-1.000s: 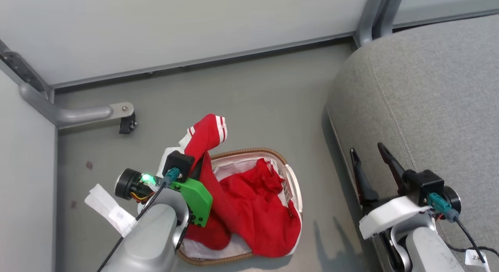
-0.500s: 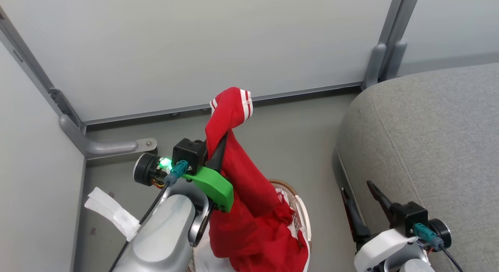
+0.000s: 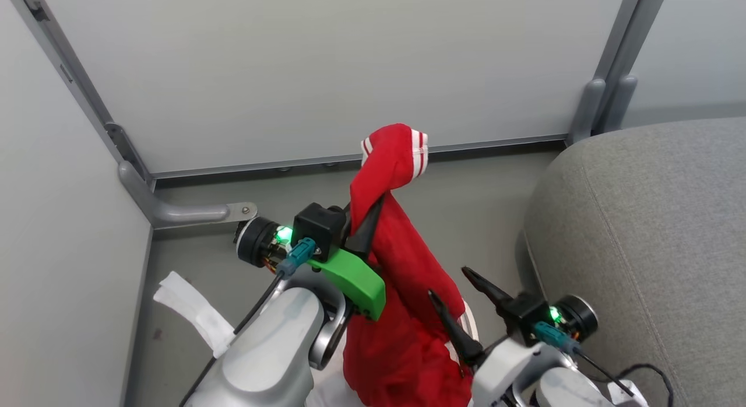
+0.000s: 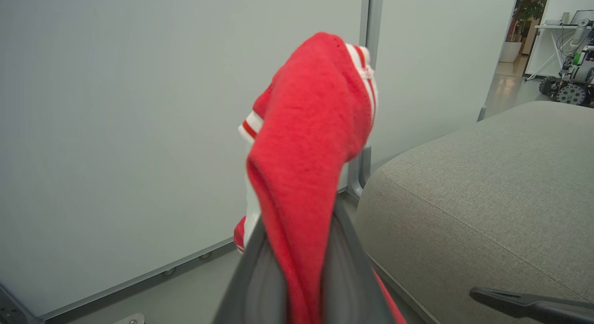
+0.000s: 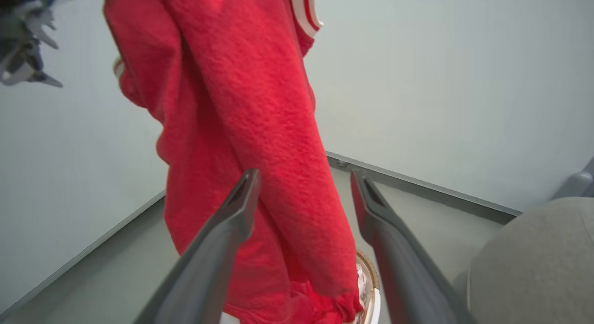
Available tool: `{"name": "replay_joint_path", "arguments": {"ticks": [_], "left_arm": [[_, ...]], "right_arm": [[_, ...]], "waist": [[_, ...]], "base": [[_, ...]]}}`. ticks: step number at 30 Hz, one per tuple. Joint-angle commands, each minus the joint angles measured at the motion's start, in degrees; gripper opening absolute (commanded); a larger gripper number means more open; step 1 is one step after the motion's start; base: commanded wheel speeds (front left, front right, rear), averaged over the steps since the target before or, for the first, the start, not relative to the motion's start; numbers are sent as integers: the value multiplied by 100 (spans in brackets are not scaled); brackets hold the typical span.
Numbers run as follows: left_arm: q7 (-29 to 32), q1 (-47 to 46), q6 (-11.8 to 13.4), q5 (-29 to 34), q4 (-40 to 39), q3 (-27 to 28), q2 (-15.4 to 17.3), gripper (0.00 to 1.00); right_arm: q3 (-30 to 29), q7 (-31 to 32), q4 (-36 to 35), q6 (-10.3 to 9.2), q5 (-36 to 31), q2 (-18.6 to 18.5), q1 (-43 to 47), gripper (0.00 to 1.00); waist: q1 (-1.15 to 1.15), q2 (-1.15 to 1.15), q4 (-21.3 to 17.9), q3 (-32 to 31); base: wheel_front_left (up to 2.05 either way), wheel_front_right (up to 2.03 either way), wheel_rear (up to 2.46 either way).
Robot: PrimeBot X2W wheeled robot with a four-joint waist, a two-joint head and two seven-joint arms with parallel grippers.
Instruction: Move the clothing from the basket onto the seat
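Observation:
My left gripper (image 3: 373,211) is shut on the red clothing (image 3: 408,261) and holds it up, with a white-striped cuff folded over its fingertips. The garment hangs down toward the basket (image 5: 371,277), of which a bit of brown rim shows under the hem. In the left wrist view the clothing (image 4: 311,129) is pinched in the left gripper (image 4: 297,231). My right gripper (image 3: 449,282) is open beside the hanging cloth. In the right wrist view the clothing (image 5: 241,106) hangs just beyond the right gripper (image 5: 304,175). The grey seat (image 3: 641,232) lies to the right.
Pale wall panels close the back and left, with a grey metal foot bracket (image 3: 186,211) on the floor. A white tag (image 3: 192,313) hangs from my left forearm. The seat (image 4: 487,194) has a rounded corner near a grey post (image 3: 600,109).
The head view has tilted up. My left gripper has lifted the clothing up out of the basket. My right gripper has swung left from the seat's edge to the hanging cloth.

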Motion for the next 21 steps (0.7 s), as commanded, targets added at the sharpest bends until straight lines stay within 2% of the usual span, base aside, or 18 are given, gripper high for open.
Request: {"name": "replay_joint_path", "arguments": {"ticks": [1, 8, 16, 17, 18, 19, 21], "left_arm": [[-20, -136, 34, -87, -57, -76, 16, 0], [-12, -287, 116, -364, -192, -579, 16, 0], [-13, -433, 243, -603, -284, -1038, 13, 0], [-13, -456, 259, -647, -306, -1086, 15, 0], [-13, -480, 263, -674, -323, -1130, 16, 0], [-15, -512, 293, -768, -350, -1196, 15, 0], [-16, -531, 314, -830, -356, -1248, 15, 0]], "right_arm": [[165, -10, 87, -3, 46, -31, -206, 100], [950, -10, 712, -3, -27, 49, -1197, 100], [1001, -10, 1345, -3, -246, 153, -1540, 100], [1007, -10, 1435, -3, -253, 160, -1533, 87], [1003, -10, 1500, -3, -234, 167, -1522, 64], [1035, -10, 1616, -3, -100, 177, -1466, 0], [1122, -10, 1728, -3, 63, 176, -1389, 0]], "waist": [[0, 0, 75, 34], [0, 0, 284, 74], [0, 0, 472, 94], [0, 0, 495, 100], [0, 0, 514, 106], [0, 0, 552, 118], [0, 0, 585, 122]], "base": [[0, 0, 0], [0, 0, 0], [0, 0, 0], [0, 0, 0], [0, 0, 0], [0, 0, 0], [0, 0, 0]]}}
